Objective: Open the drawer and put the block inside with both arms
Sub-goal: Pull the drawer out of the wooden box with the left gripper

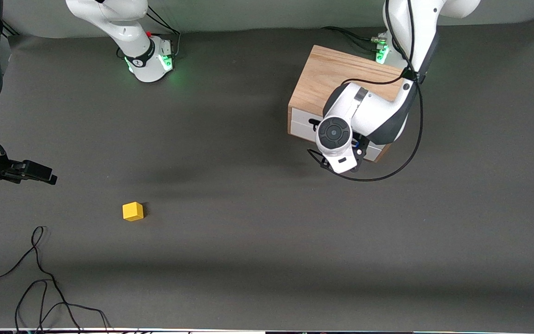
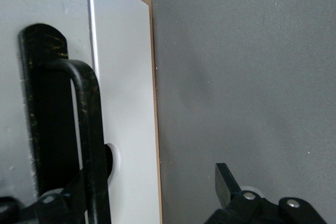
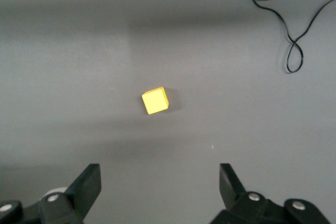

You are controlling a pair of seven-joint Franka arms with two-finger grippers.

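The yellow block (image 1: 132, 211) lies on the grey mat toward the right arm's end of the table, with nothing touching it. My right gripper (image 1: 47, 175) hangs above the mat near it. In the right wrist view this gripper (image 3: 158, 174) is open and empty, and the block (image 3: 155, 100) sits ahead of its fingers. The light-wood box (image 1: 327, 76) stands near the left arm's base, its white drawer (image 1: 300, 124) flush with the box. My left gripper (image 1: 360, 149), mostly hidden under its wrist, is at the drawer front. That gripper (image 2: 155, 174) is open, one finger by the black handle (image 2: 86, 108).
Loose black cables (image 1: 40, 278) lie on the mat near the front edge, toward the right arm's end; a loop of cable (image 3: 294, 51) shows in the right wrist view. A grey mat (image 1: 257, 232) covers the table.
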